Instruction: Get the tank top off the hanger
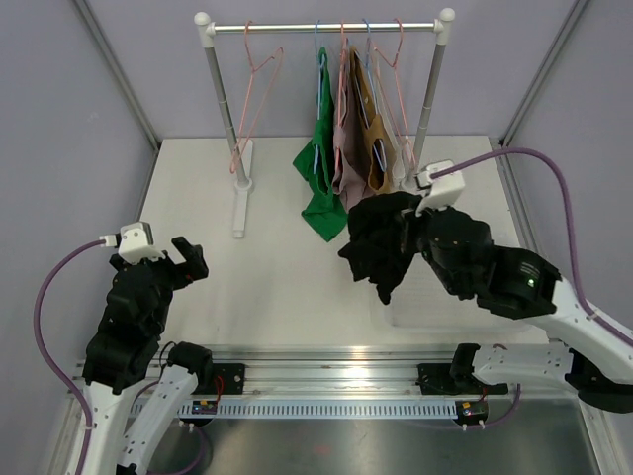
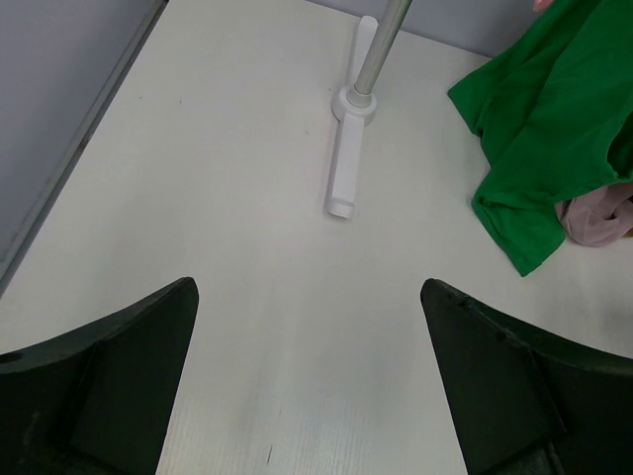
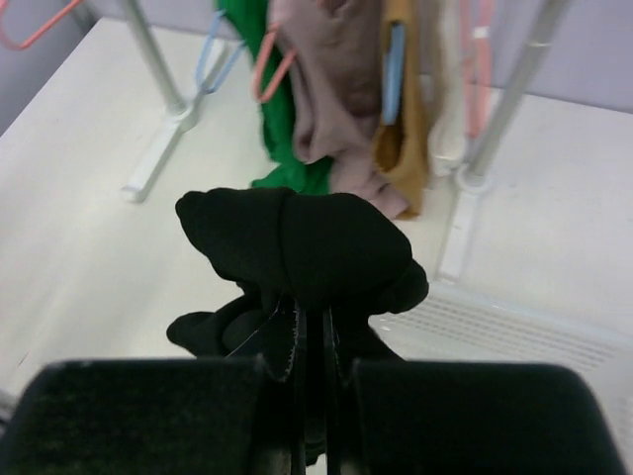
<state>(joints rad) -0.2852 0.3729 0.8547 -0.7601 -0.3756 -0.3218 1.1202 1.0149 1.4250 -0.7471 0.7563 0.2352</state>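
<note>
Grey walls close in a white counter (image 1: 267,287) with a clothes rack (image 1: 326,28) standing at its far side. A green shirt (image 1: 321,168) and mauve and mustard garments hang on the rack, and a bare pink hanger (image 1: 252,99) hangs to their left. The black tank top (image 1: 381,247) looks free of the rail. It hangs as a crumpled bunch from my right end effector (image 3: 315,341), whose fingers are pinched almost closed on one fold. The bunch is above the counter, just in front of the hanging clothes and beside a ribbed white tray (image 3: 514,332). My left end effector (image 2: 309,336) is spread wide and empty, well apart from all this. I judge the main risk to be that thin pinch: a quick swing could let the cloth slide out. The loose folds also hang near the green shirt, so a careless sweep might catch it and tug the rack. I cannot tell whether any strap is snagged behind.
</note>
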